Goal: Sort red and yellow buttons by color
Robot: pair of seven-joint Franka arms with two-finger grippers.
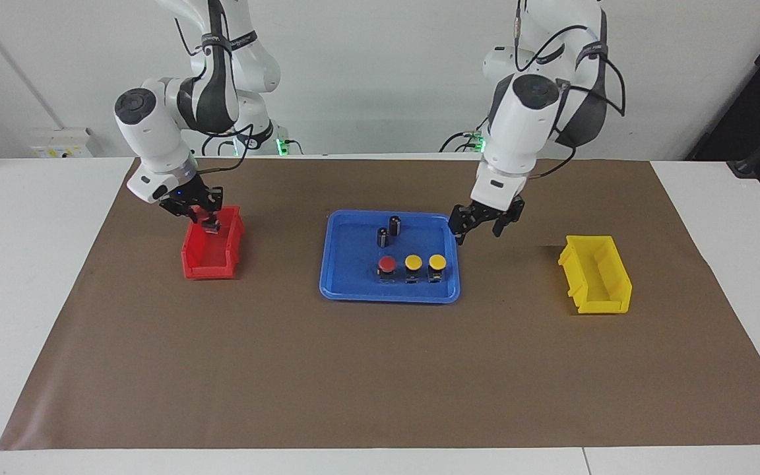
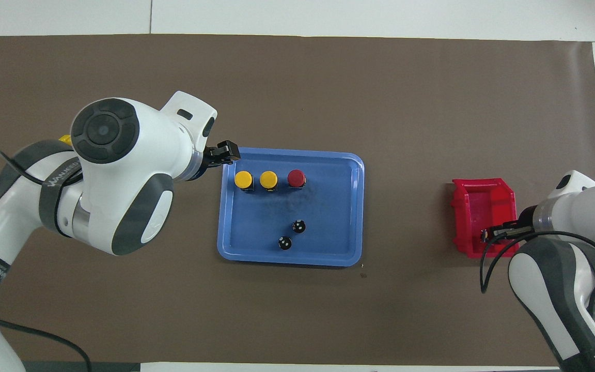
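One red button [image 1: 387,264] [image 2: 296,178] and two yellow buttons [image 1: 413,262] [image 1: 437,262] stand in a row in the blue tray [image 1: 353,290], along the side farther from the robots. The yellow pair also shows in the overhead view [image 2: 268,180] [image 2: 243,180]. My right gripper [image 1: 203,218] [image 2: 489,235] is low over the red bin [image 1: 205,267] [image 2: 475,199]. It is shut on a small dark-bodied button [image 1: 211,225], whose cap is hard to see against the bin. My left gripper [image 1: 485,227] [image 2: 223,153] is open and empty, over the tray's corner toward the left arm's end.
Two dark cylinders [image 1: 394,224] [image 1: 382,236] stand in the tray nearer to the robots than the buttons. A yellow bin [image 1: 596,274] sits toward the left arm's end of the table; overhead, the left arm hides nearly all of it. A brown mat [image 1: 380,369] covers the table.
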